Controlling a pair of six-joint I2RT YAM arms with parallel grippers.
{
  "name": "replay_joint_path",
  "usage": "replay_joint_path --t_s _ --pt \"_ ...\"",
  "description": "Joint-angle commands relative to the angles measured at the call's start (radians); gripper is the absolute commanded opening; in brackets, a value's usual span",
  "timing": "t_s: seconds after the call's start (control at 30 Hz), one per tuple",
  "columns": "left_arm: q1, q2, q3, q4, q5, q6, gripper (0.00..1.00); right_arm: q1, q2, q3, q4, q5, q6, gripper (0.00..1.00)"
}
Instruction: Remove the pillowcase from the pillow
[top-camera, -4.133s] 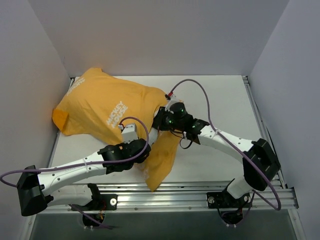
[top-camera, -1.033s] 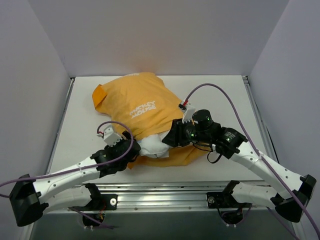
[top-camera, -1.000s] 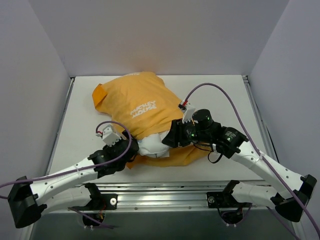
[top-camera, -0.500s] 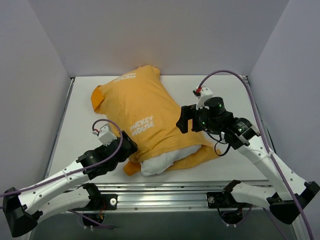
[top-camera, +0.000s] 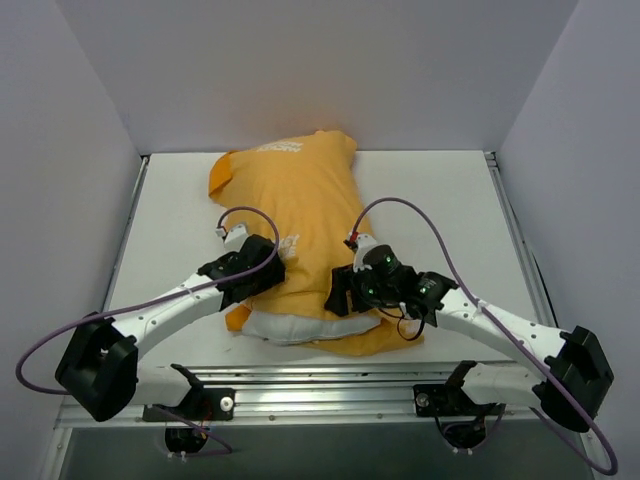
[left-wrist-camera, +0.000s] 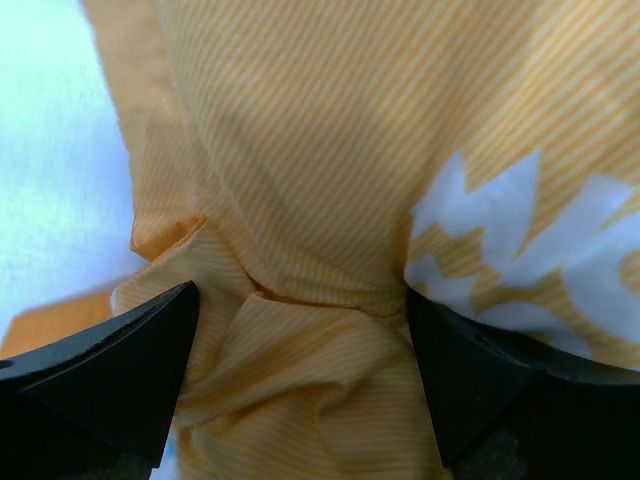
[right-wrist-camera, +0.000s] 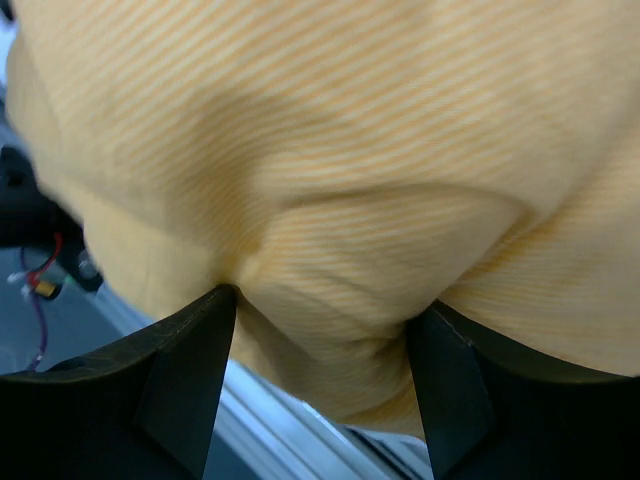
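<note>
On the desk (top-camera: 450, 200), at its near edge, the pillow (top-camera: 290, 328) peeks from the pillowcase (top-camera: 300, 210). The left fingers (left-wrist-camera: 130, 360) and right fingers (right-wrist-camera: 180, 370) stand spread, a fold bulging between each pair. The cloth looks soft, light and slack, so pinch only the cloth, not the stuffing.

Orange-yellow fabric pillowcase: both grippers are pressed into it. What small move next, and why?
Probably close both grippers. The left gripper and right gripper each stand open with a fold of the orange-yellow fabric pillowcase bunched between their fingers, and the plump white pillow already shows at its near end; a pinch should allow pulling the cover off.
</note>
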Motion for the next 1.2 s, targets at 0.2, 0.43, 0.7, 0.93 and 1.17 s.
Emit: replay_joint_path --t_s 0.2,0.43,0.7,0.93,1.17 --pt "0.05 0.092 0.294 0.198 0.087 0.234 0.94 0.111 -0.033 -0.03 0.127 0.009 0.092 0.63" --pt "0.119 -0.071 0.315 0.065 0.051 0.262 0.94 -0.03 0.133 0.071 0.252 -0.051 0.034 0.63" --pt "0.102 -0.327 0.09 -0.029 0.179 0.144 0.94 -0.05 0.231 0.223 0.225 0.013 -0.017 0.63" --pt "0.093 -0.295 -0.189 0.245 0.315 0.043 0.94 -0.05 0.135 0.186 0.173 0.072 -0.037 0.63" --pt "0.091 -0.114 -0.223 0.475 0.352 0.079 0.84 -0.048 0.033 0.093 0.179 0.076 -0.021 0.63"
